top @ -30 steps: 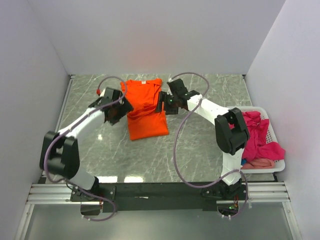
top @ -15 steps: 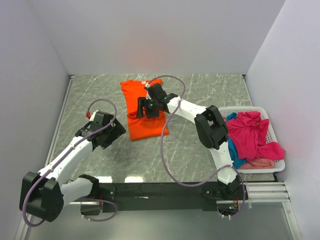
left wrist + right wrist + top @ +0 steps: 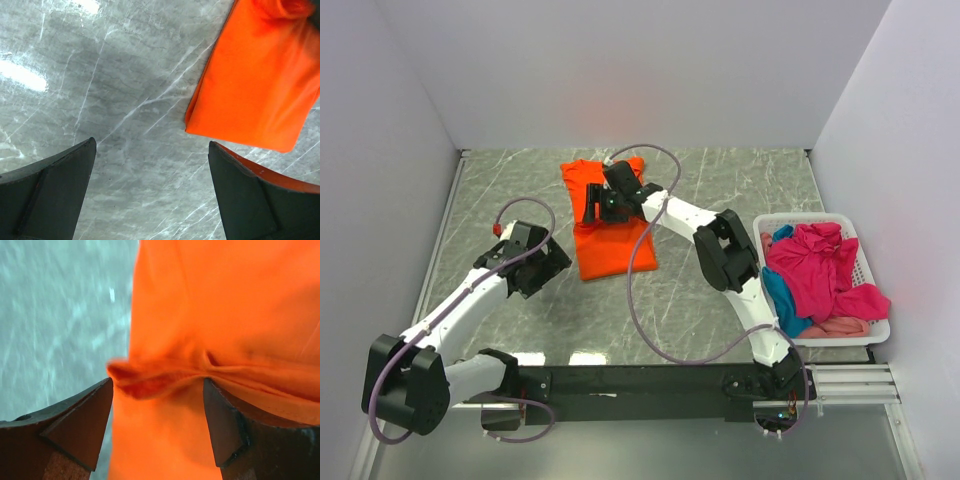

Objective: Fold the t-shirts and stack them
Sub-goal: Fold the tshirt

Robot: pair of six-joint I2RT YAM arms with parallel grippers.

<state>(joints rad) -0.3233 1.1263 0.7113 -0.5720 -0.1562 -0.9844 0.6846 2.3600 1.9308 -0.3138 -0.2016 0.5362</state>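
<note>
My right tool (image 3: 157, 390) is spread wide over the orange t-shirt (image 3: 616, 252). A bunched ridge of cloth sits between its fingers, not clamped. Left tool (image 3: 152, 150) is wide too, hanging over bare desk (image 3: 740, 180) just beside the shirt's corner and gripping nothing. The shirt lies folded mid-desk.

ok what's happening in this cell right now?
Two arms are folding shirts. The right gripper is open over the orange shirt on the table, with a bunched ridge of cloth between its fingers. The left gripper is open and empty, over the table beside the shirt's near left corner. A heap of pink and teal shirts lies unfolded in the basket at the right.
</note>
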